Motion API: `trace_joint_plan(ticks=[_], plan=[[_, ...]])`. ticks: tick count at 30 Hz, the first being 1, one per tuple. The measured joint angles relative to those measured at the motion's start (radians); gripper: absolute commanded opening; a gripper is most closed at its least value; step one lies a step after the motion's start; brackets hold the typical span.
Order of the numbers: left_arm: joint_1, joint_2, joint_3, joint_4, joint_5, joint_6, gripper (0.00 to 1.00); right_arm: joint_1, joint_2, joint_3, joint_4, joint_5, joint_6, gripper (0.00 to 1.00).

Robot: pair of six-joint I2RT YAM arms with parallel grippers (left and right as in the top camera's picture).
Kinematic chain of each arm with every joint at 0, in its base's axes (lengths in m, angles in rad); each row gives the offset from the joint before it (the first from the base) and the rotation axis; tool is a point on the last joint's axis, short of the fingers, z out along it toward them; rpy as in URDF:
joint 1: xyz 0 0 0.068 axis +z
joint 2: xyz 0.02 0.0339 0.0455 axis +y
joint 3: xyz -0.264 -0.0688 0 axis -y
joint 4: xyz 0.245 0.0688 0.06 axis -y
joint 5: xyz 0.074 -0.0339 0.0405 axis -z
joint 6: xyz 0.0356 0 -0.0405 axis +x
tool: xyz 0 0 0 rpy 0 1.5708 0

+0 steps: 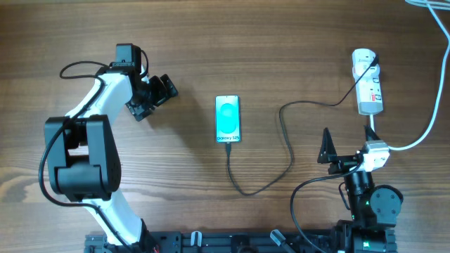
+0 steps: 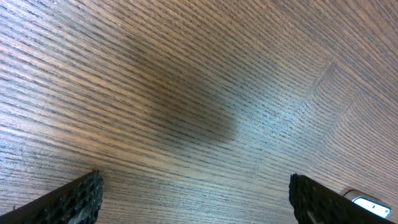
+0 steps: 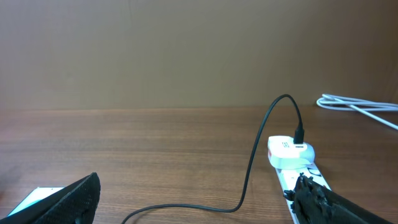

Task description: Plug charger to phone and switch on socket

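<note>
Where the right gripper (image 3: 196,186) sits: nearest the front edge of the table (image 1: 176,183), on the right; jaws spread wide, nothing between them.
Cable (image 1: 290,151): black; runs from the phone's near end, loops toward the front edge, then curves back to the power strip. Whether its tip is seated in the phone cannot be told.
Phone (image 1: 228,119): flat at mid-table, screen lit teal, between the two arms, touched by neither.
Left gripper (image 1: 156,100): left of the phone and apart from it; jaws wide, empty.
Power strip (image 1: 367,83): far right, beyond the right gripper; the cable's black end stands in its far end.
White cord (image 1: 429,119): thick, curving along the strip's right side.
</note>
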Motion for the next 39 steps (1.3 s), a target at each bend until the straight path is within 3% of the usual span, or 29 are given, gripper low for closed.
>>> trace_joint_plan(ticks=[11,30,35,39], plan=[[0.0,-0.032,-0.023,-0.011,-0.008,0.0,1.0,0.0,0.0,0.0,0.0,0.0,0.0,0.99],[0.0,-0.572,-0.028,-0.014,-0.015,0.0,1.0,0.0,0.0,0.0,0.0,0.0,0.0,1.0],[0.0,-0.621,-0.028,-0.021,-0.027,0.008,1.0,0.0,0.0,0.0,0.0,0.0,0.0,1.0],[0.0,-0.62,-0.028,-0.048,-0.127,0.041,1.0,0.0,0.0,0.0,0.0,0.0,0.0,1.0]])
